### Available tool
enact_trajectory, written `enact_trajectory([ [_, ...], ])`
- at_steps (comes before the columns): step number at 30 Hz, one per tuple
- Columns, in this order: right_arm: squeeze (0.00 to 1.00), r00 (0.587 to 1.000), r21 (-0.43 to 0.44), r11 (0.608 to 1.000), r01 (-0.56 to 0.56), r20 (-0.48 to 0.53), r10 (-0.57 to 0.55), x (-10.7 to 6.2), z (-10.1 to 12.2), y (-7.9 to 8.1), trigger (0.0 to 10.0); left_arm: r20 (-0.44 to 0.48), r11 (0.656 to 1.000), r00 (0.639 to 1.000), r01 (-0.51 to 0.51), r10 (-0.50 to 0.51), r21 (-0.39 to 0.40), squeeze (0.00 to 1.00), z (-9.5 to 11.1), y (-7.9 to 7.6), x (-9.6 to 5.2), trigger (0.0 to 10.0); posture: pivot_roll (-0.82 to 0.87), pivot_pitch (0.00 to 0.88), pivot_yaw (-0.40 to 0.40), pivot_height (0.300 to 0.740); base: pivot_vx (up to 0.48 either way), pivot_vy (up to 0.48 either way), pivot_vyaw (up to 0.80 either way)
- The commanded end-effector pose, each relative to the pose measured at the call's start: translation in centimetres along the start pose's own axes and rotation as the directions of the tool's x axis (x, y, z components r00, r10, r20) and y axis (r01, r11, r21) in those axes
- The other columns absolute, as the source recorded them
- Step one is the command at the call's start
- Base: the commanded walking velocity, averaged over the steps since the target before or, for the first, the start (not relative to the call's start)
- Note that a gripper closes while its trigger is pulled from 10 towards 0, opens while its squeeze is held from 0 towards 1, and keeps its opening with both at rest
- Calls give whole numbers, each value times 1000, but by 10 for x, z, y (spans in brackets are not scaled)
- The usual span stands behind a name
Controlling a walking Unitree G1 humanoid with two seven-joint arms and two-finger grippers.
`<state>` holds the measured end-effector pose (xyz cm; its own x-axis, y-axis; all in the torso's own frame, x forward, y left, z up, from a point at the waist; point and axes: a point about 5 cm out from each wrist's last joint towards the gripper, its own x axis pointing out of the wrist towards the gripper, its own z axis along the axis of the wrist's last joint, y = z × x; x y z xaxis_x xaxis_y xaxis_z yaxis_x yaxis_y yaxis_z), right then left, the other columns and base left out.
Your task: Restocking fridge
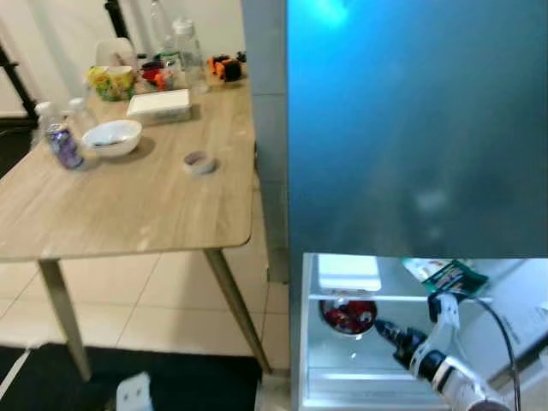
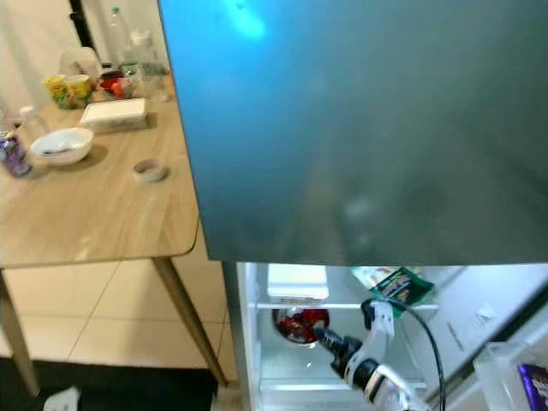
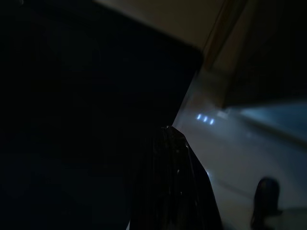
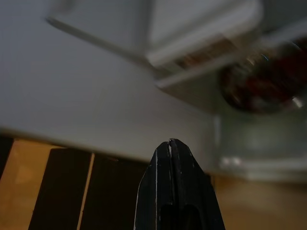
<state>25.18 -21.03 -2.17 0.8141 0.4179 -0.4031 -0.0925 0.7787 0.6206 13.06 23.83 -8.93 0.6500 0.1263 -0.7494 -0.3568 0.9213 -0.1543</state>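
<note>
Lower right: right gripper (image 4: 170, 142), fingers pressed together, empty, reached inside the open fridge (image 1: 342, 377) near a red bowl (image 1: 348, 316); left gripper's (image 3: 168, 132) state indiscernible.

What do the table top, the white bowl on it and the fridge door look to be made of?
Table top: pale wood or wood-look laminate, matte, with visible grain streaks; which one is unclear. White bowl: probably glazed ceramic, though plastic is possible, with a smooth, slightly shiny rim. Fridge door: glossy dark teal panel, glass or lacquered metal, with soft reflections across it.
</note>
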Motion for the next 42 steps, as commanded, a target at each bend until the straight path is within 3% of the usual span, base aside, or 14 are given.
enact_trajectory([
  [1, 0, 995, 6, 997, 77, -65, -76, -9, -17, -10, 10000, -46, 1000, 999, -1, 2, 18, 0, -10, -2, -2, 10000, -45, 0, 34, 740, 0, 0, 0],
  [10, 0, 971, 15, 983, 185, -159, -180, -27, -46, -23, 10000, -120, 999, 993, -18, 23, 39, 0, -27, 5, -9, 10000, -48, 0, 32, 740, 0, 0, 0],
  [17, 0, 917, -10, 942, 336, -222, -330, -45, -65, -38, 10000, -136, 999, 991, 4, 3, 54, 0, -28, 1, -8, 10000, -49, 0, 31, 740, 0, 0, 0],
  [23, 0, 917, -20, 941, 337, -219, -333, -47, -66, -39, 10000, -130, 995, 989, 75, -66, 62, 0, -25, -5, -6, 10000, -55, 0, 33, 740, 0, 0, 0],
  [29, 0, 916, -40, 942, 332, -227, -332, -47, -67, -38, 10000, -149, 990, 986, 86, -69, 113, 0, -24, -5, -6, 10000, -59, 0, 39, 740, 0, -464, 0],
  [42, 0, 903, -124, 946, 299, -284, -323, -47, -75, -36, 10000, -147, 993, 987, 85, -71, 88, 0, -24, -13, -4, 10000, -65, 0, 39, 740, 0, -71, 0],
])
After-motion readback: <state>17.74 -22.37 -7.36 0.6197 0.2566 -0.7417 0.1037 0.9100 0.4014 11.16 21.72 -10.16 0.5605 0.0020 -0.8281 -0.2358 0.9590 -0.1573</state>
